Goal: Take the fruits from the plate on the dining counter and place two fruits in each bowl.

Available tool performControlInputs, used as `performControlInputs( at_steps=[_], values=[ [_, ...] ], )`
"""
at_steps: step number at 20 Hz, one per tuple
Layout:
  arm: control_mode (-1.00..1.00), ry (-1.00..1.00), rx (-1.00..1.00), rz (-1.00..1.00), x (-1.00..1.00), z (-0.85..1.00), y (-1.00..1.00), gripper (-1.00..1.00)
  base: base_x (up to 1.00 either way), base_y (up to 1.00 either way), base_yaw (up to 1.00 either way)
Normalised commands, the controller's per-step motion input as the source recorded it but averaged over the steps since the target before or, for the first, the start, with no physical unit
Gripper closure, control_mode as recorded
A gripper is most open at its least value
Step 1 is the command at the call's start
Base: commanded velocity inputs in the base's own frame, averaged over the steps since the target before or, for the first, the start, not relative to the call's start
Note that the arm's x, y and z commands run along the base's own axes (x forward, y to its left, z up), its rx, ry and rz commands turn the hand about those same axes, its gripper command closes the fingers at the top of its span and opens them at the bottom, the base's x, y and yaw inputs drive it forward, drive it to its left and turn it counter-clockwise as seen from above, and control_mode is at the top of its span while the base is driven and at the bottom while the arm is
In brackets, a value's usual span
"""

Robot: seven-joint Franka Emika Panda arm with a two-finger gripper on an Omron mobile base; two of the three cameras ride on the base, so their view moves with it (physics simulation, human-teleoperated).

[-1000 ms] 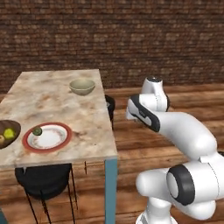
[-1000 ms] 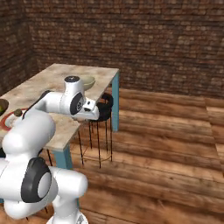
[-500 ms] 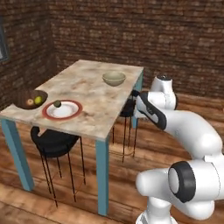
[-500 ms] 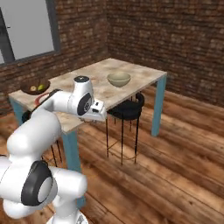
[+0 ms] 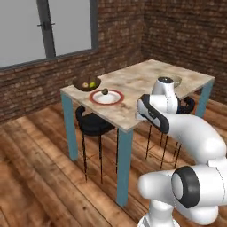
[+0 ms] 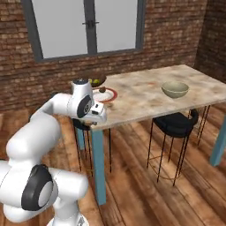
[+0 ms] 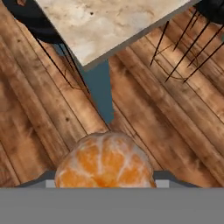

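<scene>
Currently pinched in my gripper: one peeled orange fruit, carried above wooden floor beside the dining counter; hazard, slipping loose before the pale bowl.

A: In the hand view, how much of the orange fruit shows?

B: The top part; its underside is cut off at the bottom, and it covers the pincer's tips.

A: And the pincer from the base cameras?

B: Tucked behind the arm's own wrist, so its jaws can't be read there.

A: The wooden bowl?

B: Its fruits are too small to tell apart. The counter runs off the hand view's top.
</scene>
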Motion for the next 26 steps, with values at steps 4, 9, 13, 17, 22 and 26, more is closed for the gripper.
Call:
performControlInputs(
  at_steps=[4,9,13,17,22,26],
  values=[
    [1.00,0.00,0.00,0.00,0.00,0.00,0.00,1.00,0.00,-0.90,0.73],
    [1.00,0.00,0.00,0.00,0.00,0.00,0.00,1.00,0.00,-1.00,0.53],
    [1.00,0.00,0.00,0.00,0.00,0.00,0.00,1.00,0.04,-1.00,0.43],
    [1.00,0.00,0.00,0.00,0.00,0.00,0.00,1.00,0.00,-1.00,0.10],
    [1.00,0.00,0.00,0.00,0.00,0.00,0.00,1.00,0.05,-1.00,0.01],
    [1.00,0.00,0.00,0.00,0.00,0.00,0.00,1.00,0.09,-1.00,0.00]
  ],
)
